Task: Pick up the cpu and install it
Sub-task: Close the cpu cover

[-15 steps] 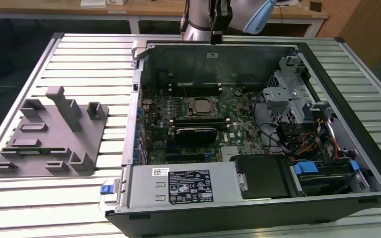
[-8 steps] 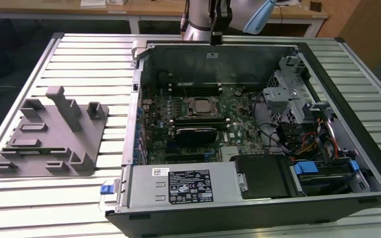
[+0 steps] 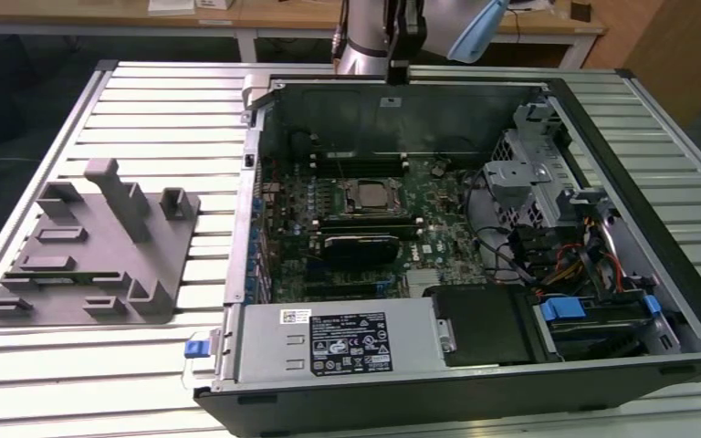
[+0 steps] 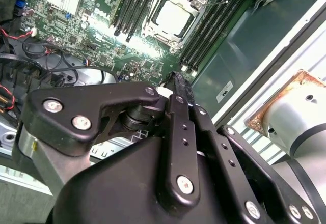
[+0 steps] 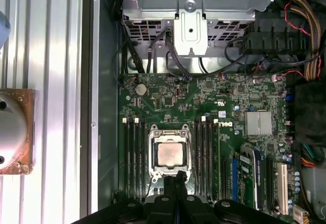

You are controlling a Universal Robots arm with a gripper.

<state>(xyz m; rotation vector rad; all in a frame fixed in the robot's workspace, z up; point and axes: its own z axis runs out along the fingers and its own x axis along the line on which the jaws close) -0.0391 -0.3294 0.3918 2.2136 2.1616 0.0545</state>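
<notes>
Silver slats form the ribbed metal table (image 3: 143, 100) in the exterior view. On it an open black desktop computer case (image 3: 448, 401) lies on its side, its green motherboard (image 3: 442, 251) exposed. The small square cpu with a pale metal top (image 3: 369, 195) sits in the metal-framed socket near the board's middle. A grey moulded fixture with upright posts (image 3: 95, 255) rests on the table toward the exterior view's left, well apart from the case. The silver-grey robot arm (image 3: 363, 36) rises at the far wall of the case.

In the second wrist view the black linkage gripper (image 4: 178, 79) looms close to the lens, pointing down toward the board. Its fingers (image 4: 182, 89) lie pressed together with nothing between them. The cpu (image 4: 173, 16) lies in its socket beyond the tips, apart from them and flanked by dark memory slots.

In the first wrist view, which looks straight down, the cpu (image 5: 170, 154) is seated flat within the socket frame, near the closed gripper (image 5: 174, 182) but not touching it. This view adds a round coin battery (image 5: 141, 88), a finned silver heatsink (image 5: 258, 123) and a steel drive cage (image 5: 193, 0).
</notes>
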